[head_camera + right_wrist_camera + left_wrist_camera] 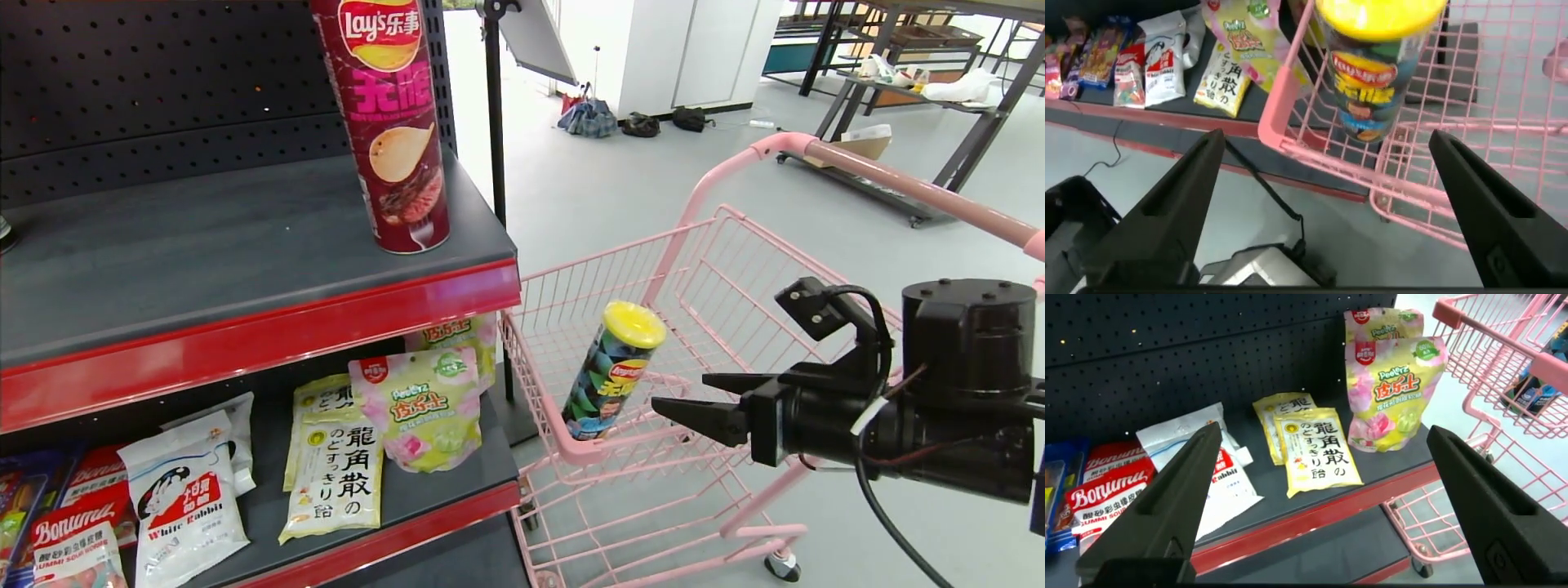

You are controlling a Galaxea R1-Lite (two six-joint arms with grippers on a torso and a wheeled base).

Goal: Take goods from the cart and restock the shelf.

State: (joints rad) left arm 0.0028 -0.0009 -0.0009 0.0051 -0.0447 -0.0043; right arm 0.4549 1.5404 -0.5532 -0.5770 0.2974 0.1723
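The step in hand looks like the pick-up. One can (612, 380) with a yellow lid stands tilted in the cart (898, 186), leaning into the basket corner nearest the shelf (204, 245). It is not yet held. The right gripper (682, 394) hangs just beside it on the side away from the shelf, pointed at its lower half. Its fingers (1167, 220) are spread wide, with nothing between them. In the right wrist view the can sits right of centre in that gap but farther off, so the line looks only roughly right. From the head view I cannot tell for sure whether the fingertips are inside the basket or just short of its wire.

The left gripper (1324, 431) faces the lower shelf and its snack bags (1315, 445). Its fingers (1167, 506) are also held apart and empty.

The top board holds a tall red can (396, 139) near its cart-side end, with bare board beside it (a likely home for the second can).

The next move, as I judge it, calls for easing the right gripper forward until the fingers stand on either side of the can's body. It should then close on the middle, not on the lid, since the can is tilted and may roll along the wire when touched. After that the can must be lifted straight up, clear of the basket's rim, before it swings toward the shelf. It will have to come upright to stand by the red one.
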